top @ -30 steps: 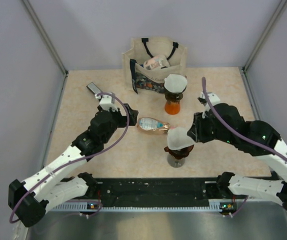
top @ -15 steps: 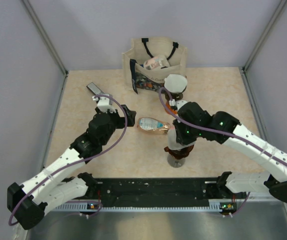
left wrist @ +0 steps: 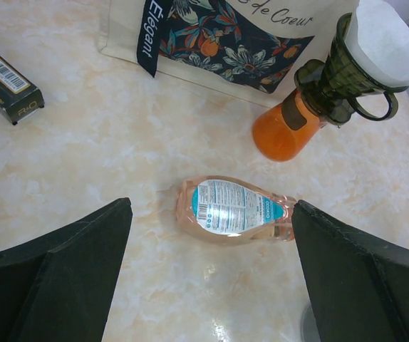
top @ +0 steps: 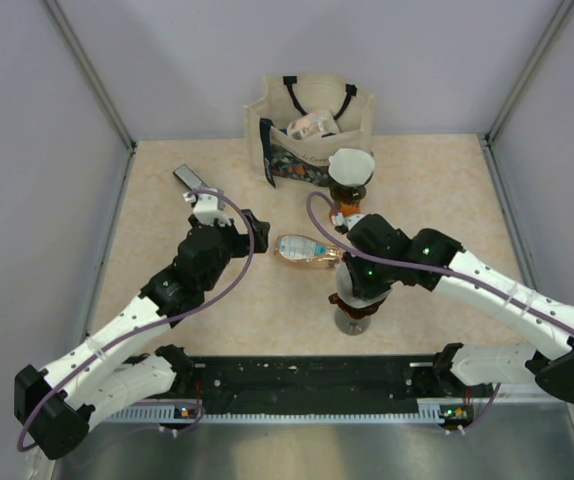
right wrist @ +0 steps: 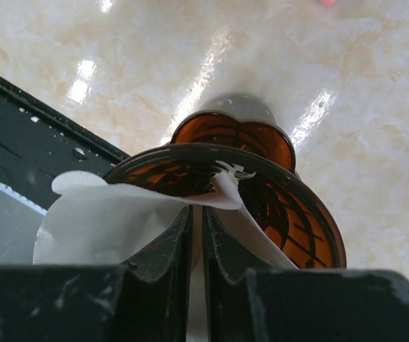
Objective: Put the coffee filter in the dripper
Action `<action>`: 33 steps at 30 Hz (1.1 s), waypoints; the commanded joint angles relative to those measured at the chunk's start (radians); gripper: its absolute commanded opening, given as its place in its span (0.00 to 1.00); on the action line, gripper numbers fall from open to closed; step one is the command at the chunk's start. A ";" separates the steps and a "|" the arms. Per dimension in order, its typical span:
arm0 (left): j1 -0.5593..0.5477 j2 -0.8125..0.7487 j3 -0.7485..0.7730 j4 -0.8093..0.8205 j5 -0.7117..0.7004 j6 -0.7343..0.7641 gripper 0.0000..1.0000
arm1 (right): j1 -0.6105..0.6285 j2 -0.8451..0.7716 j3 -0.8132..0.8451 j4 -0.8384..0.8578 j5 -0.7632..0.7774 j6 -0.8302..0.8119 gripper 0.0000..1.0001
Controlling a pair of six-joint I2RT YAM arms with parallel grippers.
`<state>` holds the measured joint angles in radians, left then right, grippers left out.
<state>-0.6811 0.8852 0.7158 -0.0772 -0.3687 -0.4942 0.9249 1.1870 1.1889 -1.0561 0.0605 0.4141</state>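
Note:
My right gripper is shut on a white paper coffee filter and holds it right above the amber-brown dripper. The filter's folded edge rests against the dripper's ribbed inside, and most of the paper spreads left over the rim. In the top view the right wrist covers most of the filter; the dripper and its base show near the table's front. My left gripper is open and empty; in its wrist view it hovers over a pink bottle.
A pink bottle lies on its side left of the dripper. A second dripper with a white filter stands on an orange carafe. A floral tote bag stands at the back. A black box lies at the back left.
My right arm has swung left from beside the dripper to over it and now partly hides the filter in the top view. The left arm has barely moved.

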 commanded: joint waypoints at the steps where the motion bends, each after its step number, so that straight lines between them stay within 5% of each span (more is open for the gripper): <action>1: 0.005 -0.026 -0.004 0.024 -0.026 0.014 0.99 | -0.008 0.019 -0.005 0.048 -0.013 -0.017 0.11; 33: 0.009 -0.041 -0.009 0.013 -0.038 0.017 0.99 | -0.006 0.062 -0.118 0.099 0.015 -0.028 0.08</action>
<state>-0.6746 0.8658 0.7086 -0.0856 -0.3878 -0.4904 0.9241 1.2419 1.1065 -0.9653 0.0631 0.3851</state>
